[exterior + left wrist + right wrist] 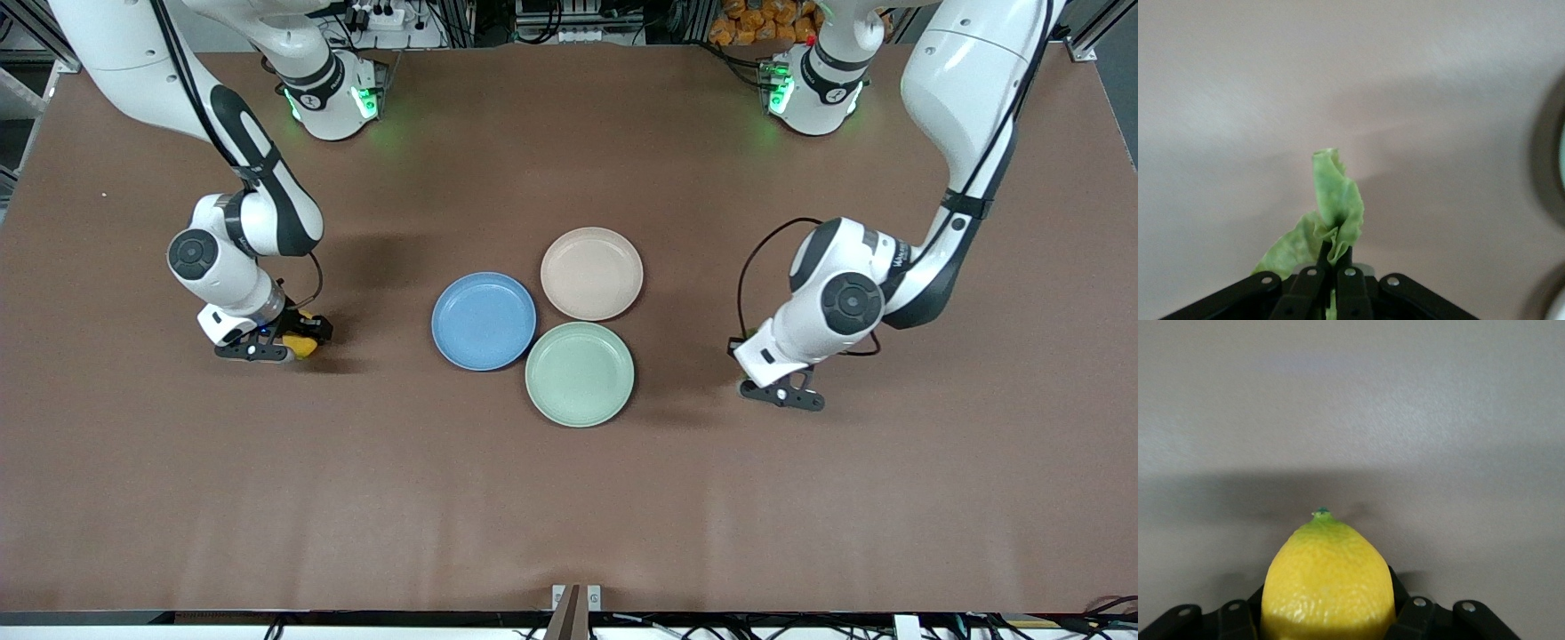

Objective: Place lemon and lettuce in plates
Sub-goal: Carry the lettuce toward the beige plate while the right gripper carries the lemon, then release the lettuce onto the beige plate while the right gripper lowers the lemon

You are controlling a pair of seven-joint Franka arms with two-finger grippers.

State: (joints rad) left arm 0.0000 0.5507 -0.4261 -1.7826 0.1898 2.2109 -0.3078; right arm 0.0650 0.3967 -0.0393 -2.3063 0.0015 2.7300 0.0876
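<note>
My right gripper [304, 338] is shut on the yellow lemon [302, 345], low at the table toward the right arm's end. In the right wrist view the lemon [1328, 577] fills the space between the black fingers [1399, 590]. My left gripper [741, 354] is raised above the table toward the left arm's end and is mostly hidden under its wrist. In the left wrist view its gripper [1336, 252] is shut on the crinkled green lettuce [1335, 193], which sticks out past the fingertips. The blue plate [484, 321] and the beige-pink plate [591, 273] lie empty mid-table.
A pale mint-green plate [579, 374], also empty, lies nearest the front camera, touching the two others. The brown table [569, 498] stretches wide around the plates. Both arms' bases stand at the table's top edge.
</note>
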